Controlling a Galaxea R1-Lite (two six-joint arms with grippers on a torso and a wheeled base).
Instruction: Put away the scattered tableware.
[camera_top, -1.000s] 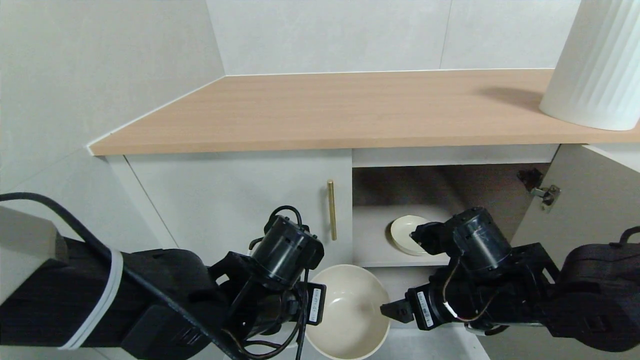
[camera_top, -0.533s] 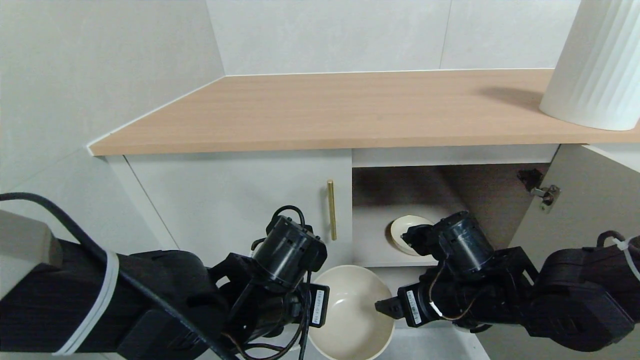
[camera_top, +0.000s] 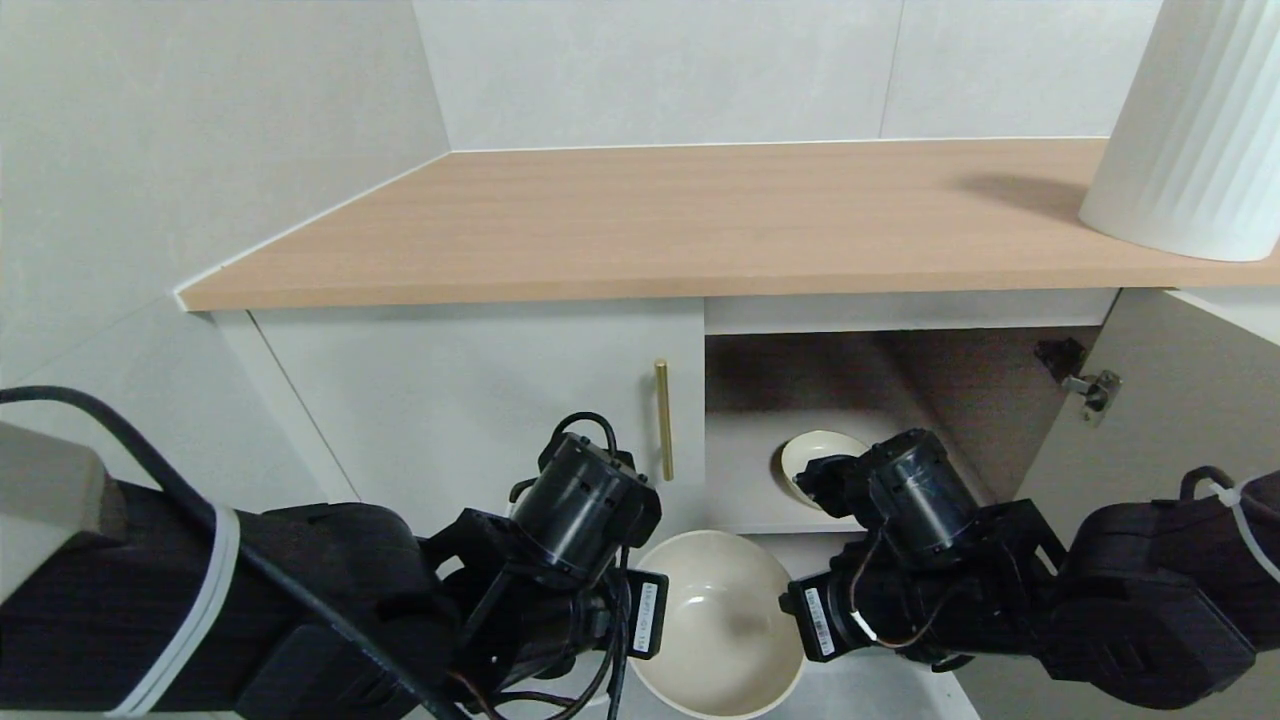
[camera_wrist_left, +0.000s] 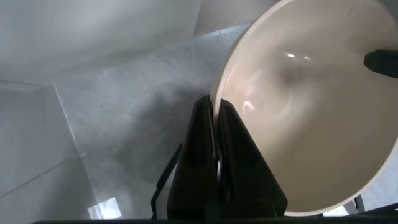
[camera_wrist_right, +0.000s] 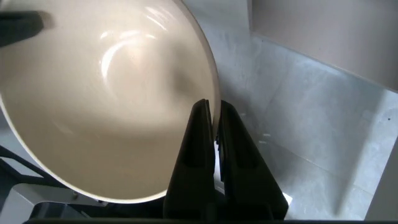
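while left fingers and right fingers pinch opposite rims of bowl, you've got cabinet shelf just ahead, right-arm side.

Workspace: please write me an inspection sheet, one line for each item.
Surface: wooden countertop, carrying a white ribbed container at its right end.
Job's things: cream bowl held before the open cabinet; small dish on the shelf inside.
Clutter: nothing seen.
Grippers: left claw shut on the bowl's rim; right claw shut on the opposite rim.
Cables: black cable along the left arm.
Surroundings: right cabinet door open, left door shut, brass handle.
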